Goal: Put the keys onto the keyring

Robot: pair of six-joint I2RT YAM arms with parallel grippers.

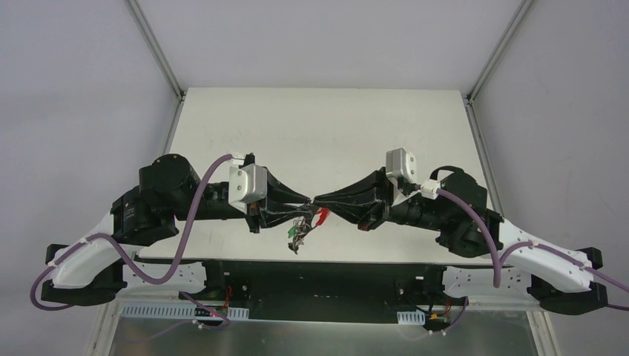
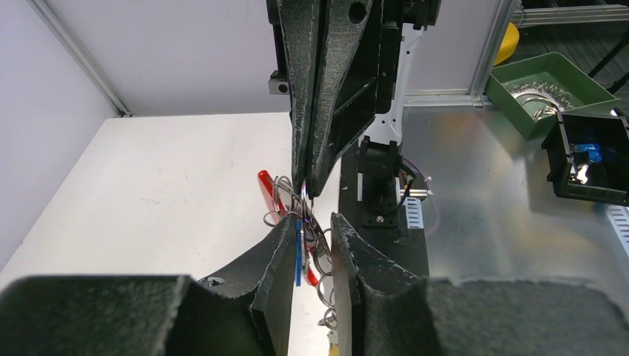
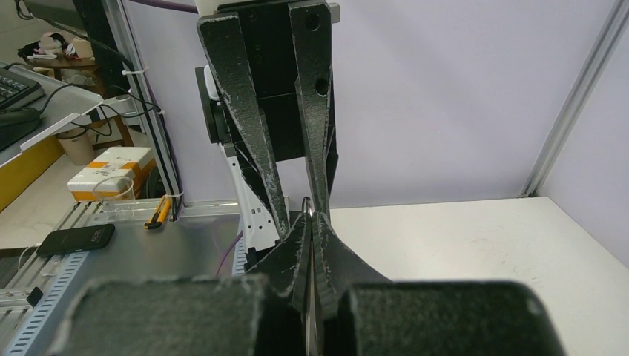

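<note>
Above the near half of the bench (image 1: pixel 319 126), top view: left end effector (image 1: pixel 306 202) and right end effector (image 1: pixel 320 202) meet tip to tip, off the surface. The keyring (image 1: pixel 300 230) dangles just below the meeting point, its red clip (image 1: pixel 322 216) toward the right arm. Left wrist view: left fingers (image 2: pixel 282 248) parted by a narrow gap, blue key (image 2: pixel 298 252) edge-on inside it, against one finger (grip on it unclear). Silver rings (image 2: pixel 324 273) hang alongside, and the right tips are pressed together on them. Right wrist view: right fingers (image 3: pixel 300 241) pinch a thin silver ring; left tips opposite, slightly apart.
</note>
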